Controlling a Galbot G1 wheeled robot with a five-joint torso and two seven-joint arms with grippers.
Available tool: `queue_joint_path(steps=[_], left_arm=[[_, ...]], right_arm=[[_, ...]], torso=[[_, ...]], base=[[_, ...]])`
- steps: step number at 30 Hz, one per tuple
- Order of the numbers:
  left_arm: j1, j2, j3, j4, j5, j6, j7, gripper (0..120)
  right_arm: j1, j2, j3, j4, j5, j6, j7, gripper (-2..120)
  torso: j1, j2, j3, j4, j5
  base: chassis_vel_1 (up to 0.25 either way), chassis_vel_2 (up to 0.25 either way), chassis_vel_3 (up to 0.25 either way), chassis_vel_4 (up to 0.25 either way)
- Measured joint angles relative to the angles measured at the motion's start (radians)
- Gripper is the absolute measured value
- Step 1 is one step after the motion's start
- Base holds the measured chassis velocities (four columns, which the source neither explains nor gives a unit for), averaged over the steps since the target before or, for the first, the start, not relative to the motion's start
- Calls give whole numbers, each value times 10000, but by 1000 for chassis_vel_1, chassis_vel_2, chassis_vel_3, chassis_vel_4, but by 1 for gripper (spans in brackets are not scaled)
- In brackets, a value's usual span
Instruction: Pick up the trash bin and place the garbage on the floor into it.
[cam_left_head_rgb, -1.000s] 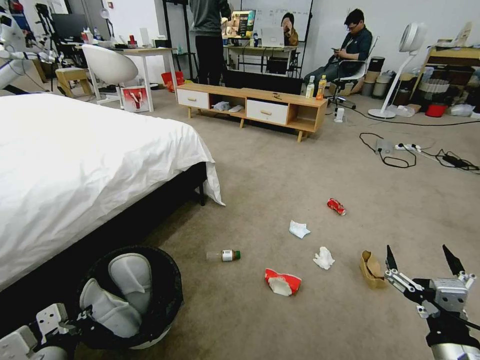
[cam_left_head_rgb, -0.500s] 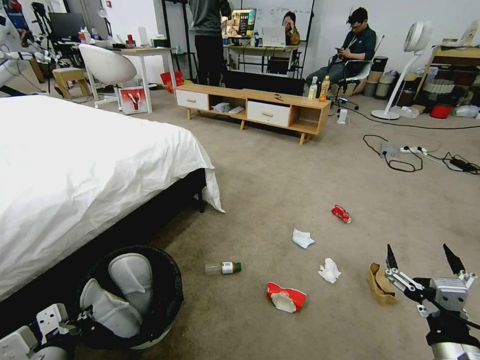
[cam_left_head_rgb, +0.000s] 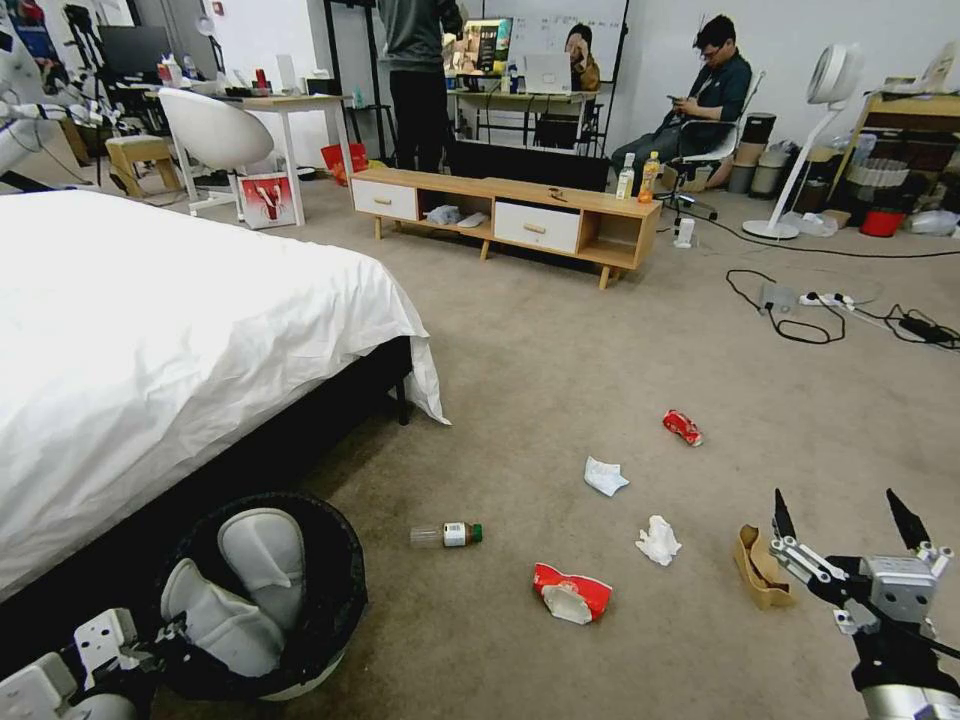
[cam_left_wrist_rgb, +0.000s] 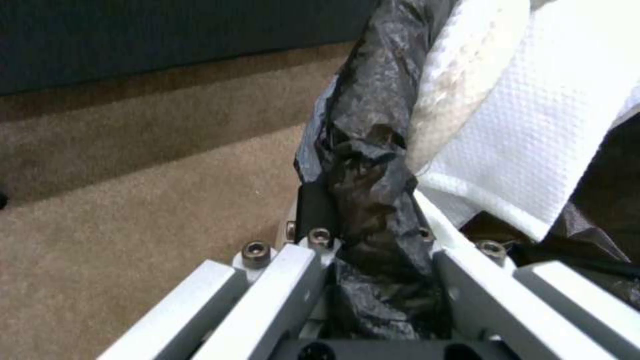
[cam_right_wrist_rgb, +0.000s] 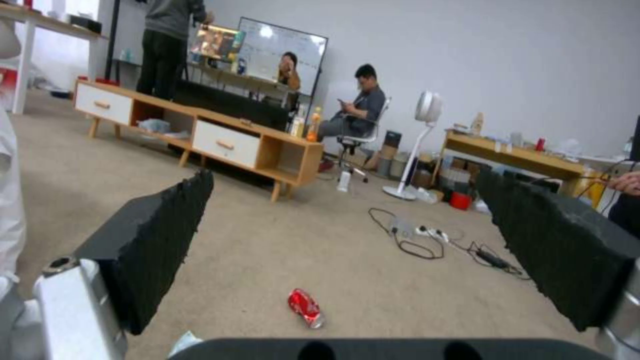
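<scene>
Beige carpet, the floor (cam_left_head_rgb: 560, 340), spreads ahead of me. White trash bin (cam_left_head_rgb: 300, 600) with its black liner hangs from my left jaws (cam_left_wrist_rgb: 373, 240), clenched on its rim. My right jaws (cam_left_head_rgb: 848, 520) hover spread wide and hold nothing, the crumpled paper bag (cam_left_head_rgb: 760, 570) just beside them, the crushed red can (cam_right_wrist_rgb: 305, 307) lying farther ahead between their tips.

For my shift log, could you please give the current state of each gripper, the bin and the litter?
left gripper: shut on the trash bin's rim.
right gripper: open, empty, above the floor.
trash bin: upright, white slippers inside.
soda can: crushed, lying.
bottle: on its side.
paper cup: flattened.
paper bag: crumpled.
</scene>
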Motion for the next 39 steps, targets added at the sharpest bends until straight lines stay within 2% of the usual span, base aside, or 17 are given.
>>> queue_joint_path(steps=[39], left_arm=[[-63,-50,36,112,69,0,44,3]], right_arm=[[99,-200,41,-77,98,-48,23,100]], torso=[[0,2,0,0,0]], base=[[-8,7,6,-7]])
